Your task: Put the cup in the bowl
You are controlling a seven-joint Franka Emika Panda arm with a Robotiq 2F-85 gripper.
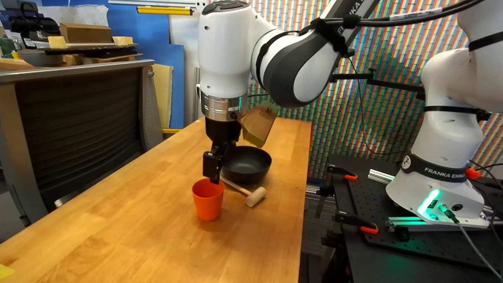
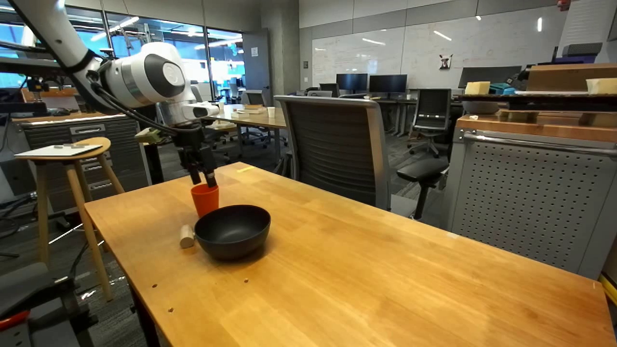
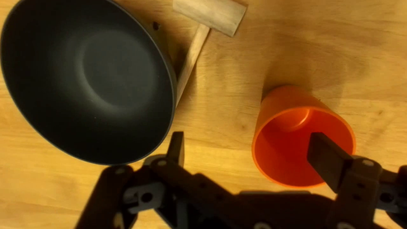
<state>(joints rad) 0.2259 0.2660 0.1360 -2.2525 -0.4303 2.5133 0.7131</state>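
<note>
Orange cup (image 1: pixel 208 205) upright near black bowl (image 2: pixel 233 231), gripper (image 3: pixel 246 140) pointing down, fingers (image 3: pixel 329 160) wide apart, one at cup's mouth

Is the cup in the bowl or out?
Out. In an exterior view the cup stands upright on the table; the wrist view shows table between it and the bowl.
</note>
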